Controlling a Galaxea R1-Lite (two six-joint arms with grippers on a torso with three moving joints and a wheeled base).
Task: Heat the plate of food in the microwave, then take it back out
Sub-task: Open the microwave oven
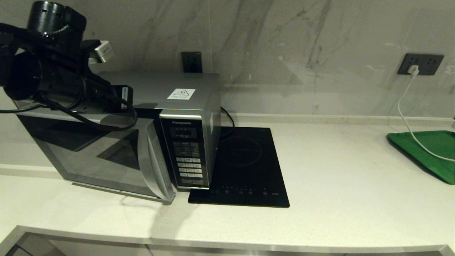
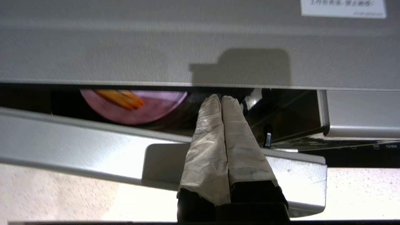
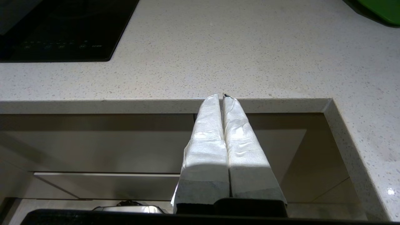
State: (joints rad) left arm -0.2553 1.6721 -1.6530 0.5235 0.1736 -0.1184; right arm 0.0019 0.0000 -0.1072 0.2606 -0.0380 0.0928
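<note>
The plate of food [image 2: 134, 107] sat inside the microwave [image 1: 149, 142] behind a door ajar; the left gripper [image 2: 221, 99], pressed shut and empty, poked into the gap, so door-swinging seemed next, right gripper [image 3: 222, 97] parked closed.

light: dim, from above | shadows: microwave [image 1: 117, 135] darkens counter [image 1: 337, 185] at its front edge | glare: microwave door | blur: slight in left wrist view

Marble wall [image 1: 284, 53], pale speckled counter [image 1: 337, 185], dark sockets [image 1: 420, 64].
</note>
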